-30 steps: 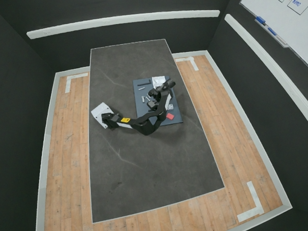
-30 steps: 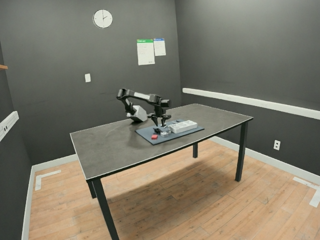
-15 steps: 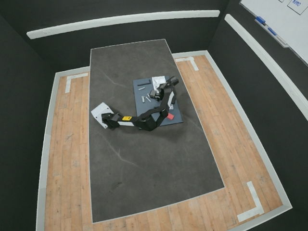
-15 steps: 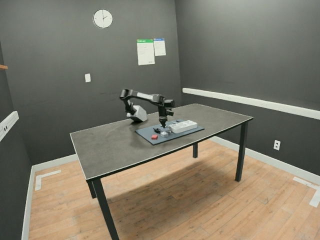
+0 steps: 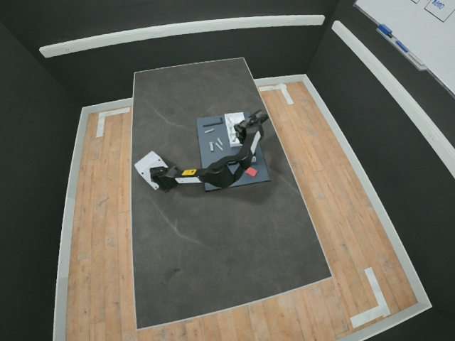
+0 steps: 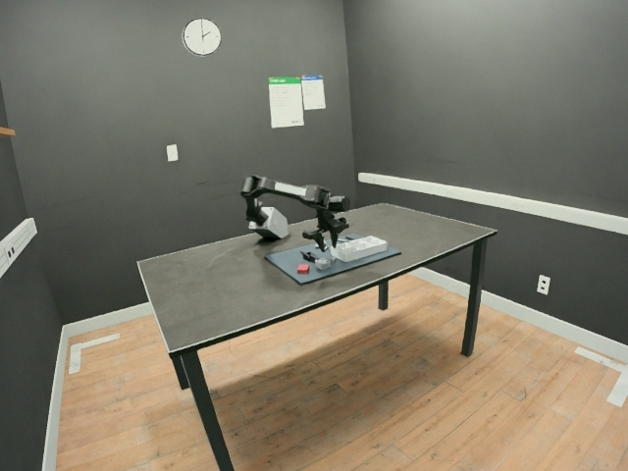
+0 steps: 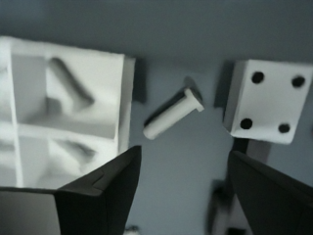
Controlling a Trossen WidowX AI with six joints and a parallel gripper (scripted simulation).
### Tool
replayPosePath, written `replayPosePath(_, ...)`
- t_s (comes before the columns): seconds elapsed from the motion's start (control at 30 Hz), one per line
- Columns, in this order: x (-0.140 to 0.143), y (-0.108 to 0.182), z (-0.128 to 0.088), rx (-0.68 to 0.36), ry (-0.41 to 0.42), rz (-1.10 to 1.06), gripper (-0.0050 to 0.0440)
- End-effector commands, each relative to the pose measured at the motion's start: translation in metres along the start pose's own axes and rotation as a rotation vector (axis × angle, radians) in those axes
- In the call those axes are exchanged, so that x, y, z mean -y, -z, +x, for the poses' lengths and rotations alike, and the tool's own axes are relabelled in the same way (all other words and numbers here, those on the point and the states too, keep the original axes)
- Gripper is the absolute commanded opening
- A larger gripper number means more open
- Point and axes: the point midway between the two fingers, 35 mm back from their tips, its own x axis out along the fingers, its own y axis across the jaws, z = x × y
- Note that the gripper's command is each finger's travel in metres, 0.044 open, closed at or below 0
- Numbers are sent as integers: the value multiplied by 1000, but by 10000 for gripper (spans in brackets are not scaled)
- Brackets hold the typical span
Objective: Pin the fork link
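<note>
Headed pin and claw, relation before the grasp. I am holding the claw (image 5: 237, 133) (image 6: 328, 246) (image 7: 184, 155) a little over half open, with nothing between its fingers. The nearest headed pin (image 7: 171, 115) is lying on the surface (image 6: 288, 258) (image 7: 171, 181), between the parts box (image 5: 229, 136) (image 6: 349, 253) (image 7: 126, 98) and the four-holed block (image 5: 253, 158) (image 6: 323, 263) (image 7: 269, 100), touching neither. I am taking the block for the eye plate's end; whether this pin is the 12 mm one, I cannot tell. In the wrist view the pin is lying ahead of the fingertips, upward in the frame, its long axis slanting from lower left to upper right. Its head is facing the block, its shank end the box. The fingers are facing each other left to right, so their closing line is running obliquely to the shank; I am judging that a forward shift and a wrist turn are needed to pinch it squarely. Since the head is wanted on the box side, I am also expecting to reverse the pin before inserting it.

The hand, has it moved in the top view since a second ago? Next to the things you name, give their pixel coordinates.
Yes, the hand (image 5: 239, 132) (image 6: 328, 247) (image 7: 184, 155) has shifted to the right.
</note>
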Motion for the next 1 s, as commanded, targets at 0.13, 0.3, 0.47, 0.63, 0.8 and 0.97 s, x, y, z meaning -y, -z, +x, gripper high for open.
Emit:
replayPosePath(0.13, -4, -13, -2, -38, 41, 566, 250)
replayPosePath(0.3, -5, -15, -2, -39, 46, 684, 250)
replayPosePath(0.47, -7, -17, -2, -37, 48, 789, 250)
replayPosePath(0.63, -8, -18, -1, -36, 49, 828, 250)
replayPosePath(0.8, -6, -19, -3, -34, 46, 837, 250)
replayPosePath(0.97, -6, -18, -2, -35, 48, 835, 90)
